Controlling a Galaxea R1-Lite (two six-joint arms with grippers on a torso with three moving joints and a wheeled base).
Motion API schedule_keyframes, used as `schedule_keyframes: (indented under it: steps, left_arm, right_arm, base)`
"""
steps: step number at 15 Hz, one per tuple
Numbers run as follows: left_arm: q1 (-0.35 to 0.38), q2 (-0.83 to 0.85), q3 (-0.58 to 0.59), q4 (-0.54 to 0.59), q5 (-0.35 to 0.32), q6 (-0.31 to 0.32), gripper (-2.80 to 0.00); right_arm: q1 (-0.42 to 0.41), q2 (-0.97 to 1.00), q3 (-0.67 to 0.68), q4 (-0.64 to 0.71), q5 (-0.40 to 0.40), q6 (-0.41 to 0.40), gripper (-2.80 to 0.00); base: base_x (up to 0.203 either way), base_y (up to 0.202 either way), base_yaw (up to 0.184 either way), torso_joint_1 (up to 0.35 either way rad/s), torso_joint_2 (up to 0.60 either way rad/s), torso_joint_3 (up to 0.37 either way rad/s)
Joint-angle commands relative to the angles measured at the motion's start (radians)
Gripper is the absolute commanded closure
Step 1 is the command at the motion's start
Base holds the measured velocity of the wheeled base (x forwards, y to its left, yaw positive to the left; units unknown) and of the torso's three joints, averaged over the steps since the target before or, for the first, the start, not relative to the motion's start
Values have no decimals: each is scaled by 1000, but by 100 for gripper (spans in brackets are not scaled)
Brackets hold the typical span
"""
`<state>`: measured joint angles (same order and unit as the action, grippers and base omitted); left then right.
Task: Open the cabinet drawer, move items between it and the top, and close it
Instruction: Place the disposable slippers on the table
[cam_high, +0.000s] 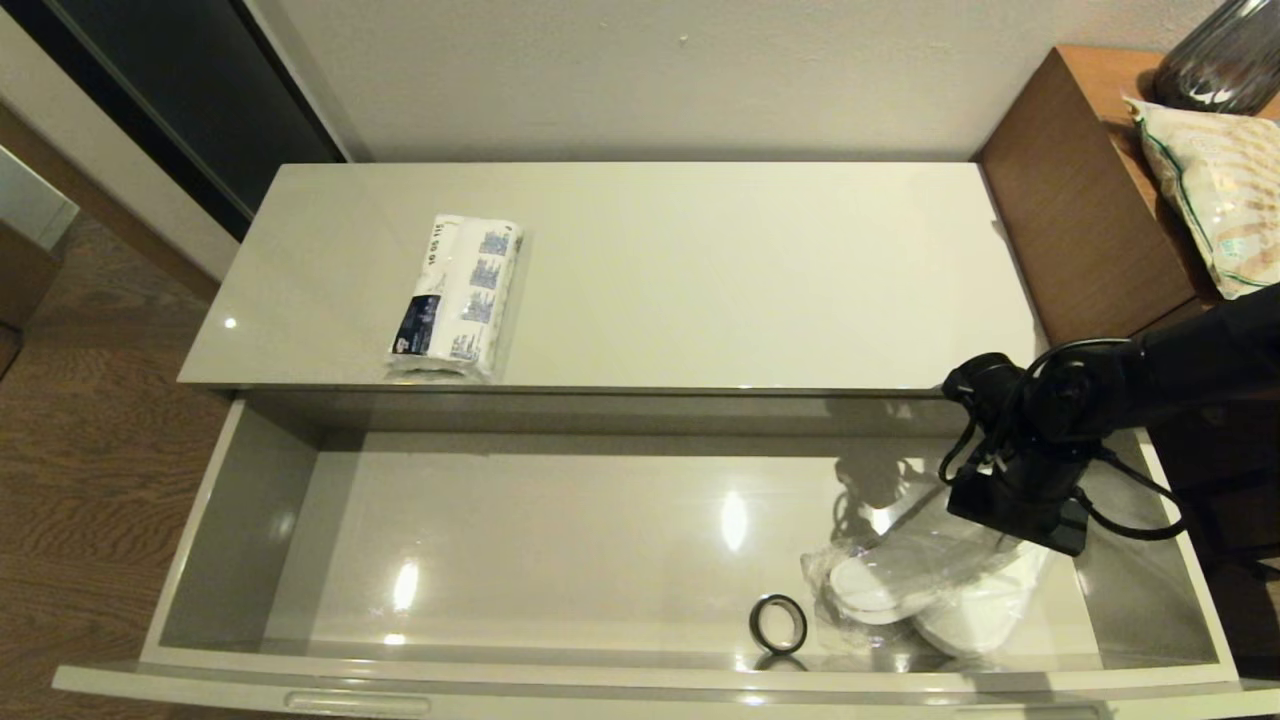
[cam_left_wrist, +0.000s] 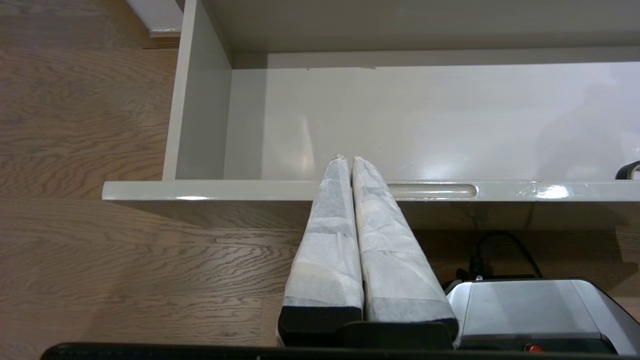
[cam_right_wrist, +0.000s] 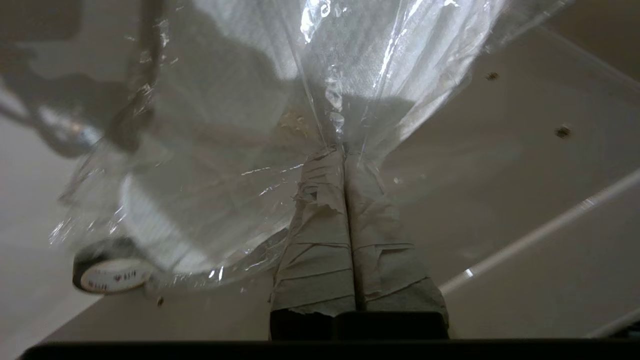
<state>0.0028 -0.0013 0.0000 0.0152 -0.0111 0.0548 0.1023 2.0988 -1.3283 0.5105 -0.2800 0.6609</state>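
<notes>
Right gripper (cam_right_wrist: 345, 150), fingers pressed together on the slippers' (cam_high: 940, 585) plastic wrap at the drawer's (cam_high: 240, 500) four o'clock, should lift straight up, clearing the ring (cam_high: 778, 623).

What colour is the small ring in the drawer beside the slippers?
Black ring, best in the head view, lying beside the white slippers in the drawer.

Drawer (cam_high: 250, 520) left & mid floor free, slippers (cam_high: 930, 580) + ring (cam_high: 778, 623) crowd right end

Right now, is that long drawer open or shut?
Open: the cabinet drawer is pulled well out from under the top, its inside showing.
</notes>
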Motion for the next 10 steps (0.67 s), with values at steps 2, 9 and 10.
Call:
schedule_keyframes:
  steps: [2, 9, 10]
  left_arm:
    - [0, 1, 0, 0, 0, 0, 0]
    - [0, 1, 0, 0, 0, 0, 0]
    - [0, 1, 0, 0, 0, 0, 0]
  right_arm:
    - [5, -66, -115, 100, 1, 7, 0]
    - [5, -100, -300, 309, 2, 8, 0]
    - [5, -103, -325, 334, 2, 8, 0]
  base:
    - [0, 0, 0, 0, 0, 0]
    - [0, 0, 0, 0, 0, 0]
    - [0, 0, 0, 0, 0, 0]
